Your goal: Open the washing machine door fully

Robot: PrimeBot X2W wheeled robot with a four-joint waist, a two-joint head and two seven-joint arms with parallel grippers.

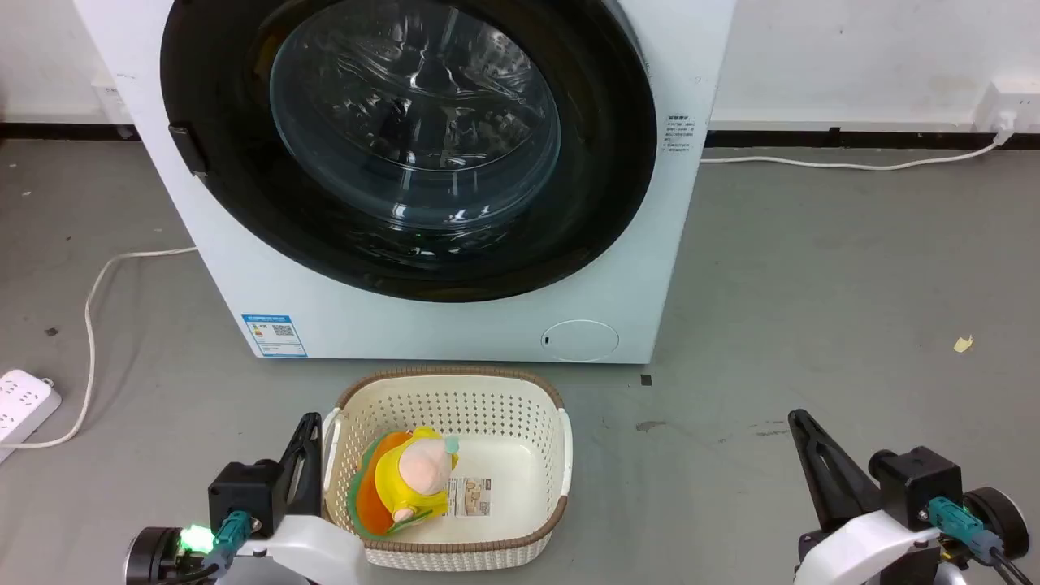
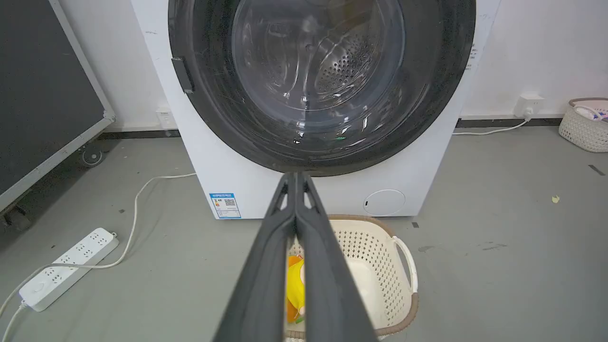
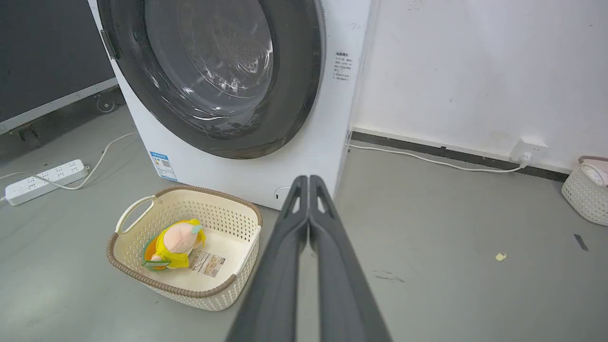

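Note:
The white washing machine (image 1: 455, 325) stands against the wall. Its round black door (image 1: 211, 97) with the clear glass bowl lies flush against the front, shut, with a small handle tab (image 1: 188, 149) on its left rim. The door (image 2: 209, 61) also shows in the left wrist view and again (image 3: 304, 95) in the right wrist view. My left gripper (image 1: 309, 422) is low at the left, beside the basket, fingers pressed together and empty (image 2: 295, 176). Low at the right, apart from the machine, my right gripper (image 1: 797, 418) is likewise shut on nothing (image 3: 304, 179).
A cream basket (image 1: 447, 390) with a yellow plush toy (image 1: 410, 475) sits on the grey floor before the machine. A white power strip (image 1: 20, 402) and cable lie at the left, a cable and wall socket (image 1: 1007, 106) at the right. Another basket (image 3: 586, 194) stands far right.

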